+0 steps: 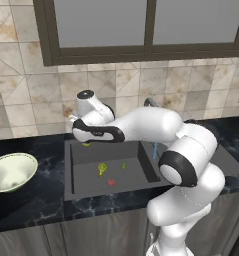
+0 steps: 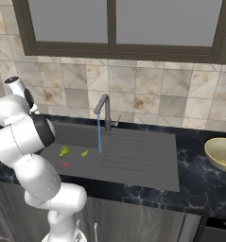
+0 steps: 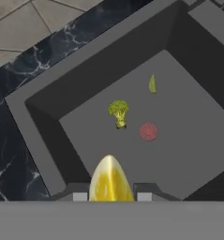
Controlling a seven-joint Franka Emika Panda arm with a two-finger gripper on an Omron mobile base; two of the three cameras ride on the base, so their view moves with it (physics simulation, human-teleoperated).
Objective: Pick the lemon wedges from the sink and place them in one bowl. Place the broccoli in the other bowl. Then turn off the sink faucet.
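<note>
The two-finger gripper (image 3: 111, 193) is clamped on a smooth yellow lemon wedge (image 3: 110, 182), lifted over the dark grey sink (image 3: 36, 140) near its left rim; the first carry looks underway. Next it should swing left to the wide cream-white bowl (image 1: 10, 172) at the counter's left end; a second greenish wedge (image 3: 152, 84) and the knobbly green broccoli floret (image 3: 118, 112) lie on the basin floor.

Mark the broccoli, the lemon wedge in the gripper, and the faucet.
broccoli (image 3: 118, 111): hand view, on the floret head.
lemon wedge (image 3: 110, 182): hand view, middle of the yellow flesh, held in the gripper.
faucet (image 2: 103, 102): right base view, on the spout's curve.
</note>
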